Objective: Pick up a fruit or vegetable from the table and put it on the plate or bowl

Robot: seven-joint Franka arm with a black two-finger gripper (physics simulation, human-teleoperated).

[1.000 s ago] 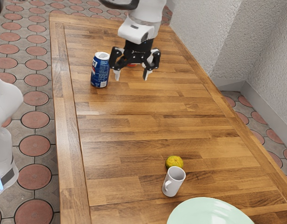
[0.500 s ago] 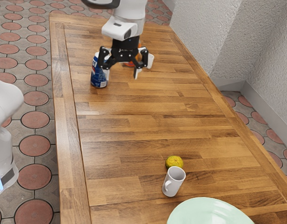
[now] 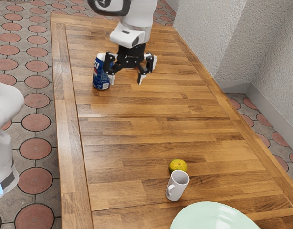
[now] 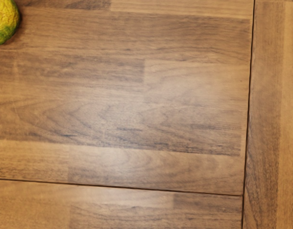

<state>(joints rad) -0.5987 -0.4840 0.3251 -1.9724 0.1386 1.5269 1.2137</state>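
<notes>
Wooden bench (image 3: pixel 151 124) seen from one side, with a yellow-green fruit (image 3: pixel 178 165) lying just behind a white mug (image 3: pixel 176 185), close enough that touching or not cannot be told, and a pale green plate (image 3: pixel 213 217) just in front of the mug at the near edge. Well apart from the mug, at the far end, black jaws on a white arm (image 3: pixel 137 14), spread wide and gripping nothing, tips pointing down above the wood. Equally far from the mug, a blue soda can (image 3: pixel 99 76) standing upright just beside the jaws, on the exterior view's left.
</notes>
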